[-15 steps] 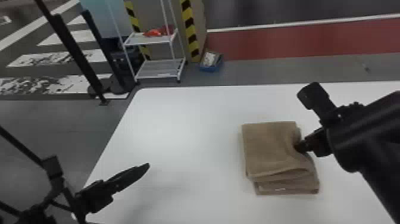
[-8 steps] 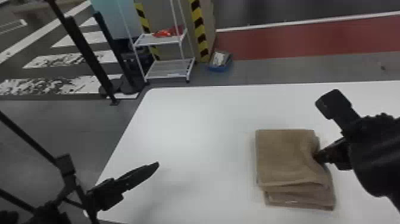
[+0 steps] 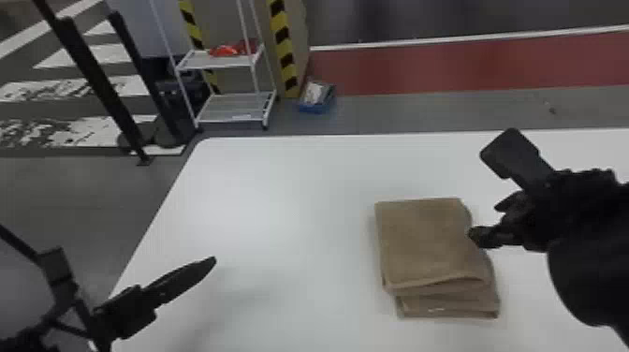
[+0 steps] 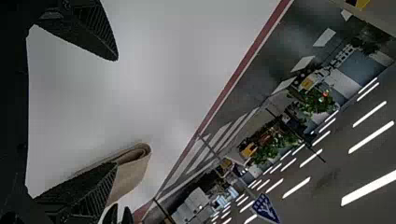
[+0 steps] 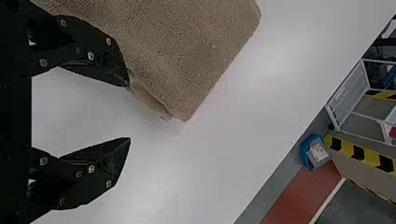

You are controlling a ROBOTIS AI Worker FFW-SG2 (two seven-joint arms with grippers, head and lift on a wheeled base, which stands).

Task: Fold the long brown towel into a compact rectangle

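The brown towel (image 3: 426, 243) lies folded in a layered stack on the white table, its lower layers showing at the near edge. My right gripper (image 3: 489, 220) is at the towel's right side in the head view. In the right wrist view, the right gripper (image 5: 130, 112) is open, one finger against the edge of the towel (image 5: 187, 51). Over the table's left side, my left gripper (image 3: 213, 262) is apart from the towel. In the left wrist view, the left gripper (image 4: 116, 112) stands open, with the towel (image 4: 133, 175) beyond one finger.
The white table (image 3: 281, 187) extends around the towel. Behind it on the floor stand a white shelf rack (image 3: 236, 107) and a blue bin (image 3: 317, 100). Black posts (image 3: 98, 84) rise beyond the table's left edge.
The head view has shifted, so the whole scene sits differently. My right gripper has opened at the towel's right side, its fingers now visibly apart. The towel keeps its folded shape.
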